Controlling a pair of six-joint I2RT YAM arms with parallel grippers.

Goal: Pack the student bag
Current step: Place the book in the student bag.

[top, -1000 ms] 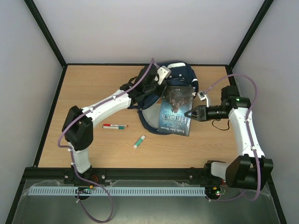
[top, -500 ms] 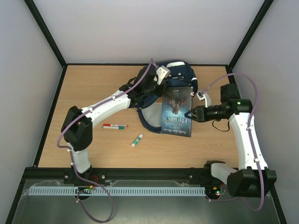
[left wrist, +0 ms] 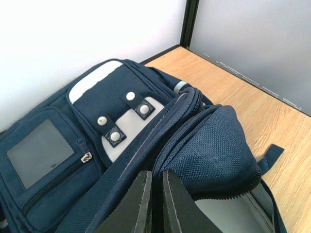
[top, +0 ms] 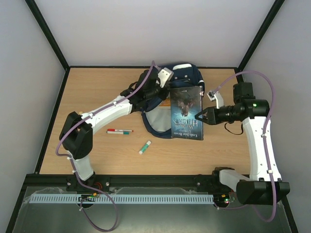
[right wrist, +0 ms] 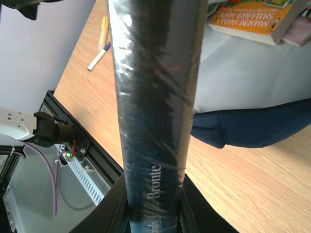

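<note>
Student bag: navy, lying at the far middle of the worktop, main compartment gaping toward the arms, pale grey lining showing; grey snap-button patch and clear window pocket on its front in the left wrist view.
Left end effector: at the left rim of the bag's opening; fingers drawn almost together, pinching the navy fabric of the opening's edge.
Right end effector: clamped on the right long edge of the book, one finger on each cover, spine facing its camera.
Book: dark blue cover, glossy wrap, "Bronte" on the spine; held tilted over the bag's open mouth, lower end out past the bag's near rim.
Second book: orange cover, lying inside the bag on the grey lining.
Marker: red and green, flat on the worktop left of the bag.
Glue stick: white, green cap, nearer the arms, apart from the marker.
</note>
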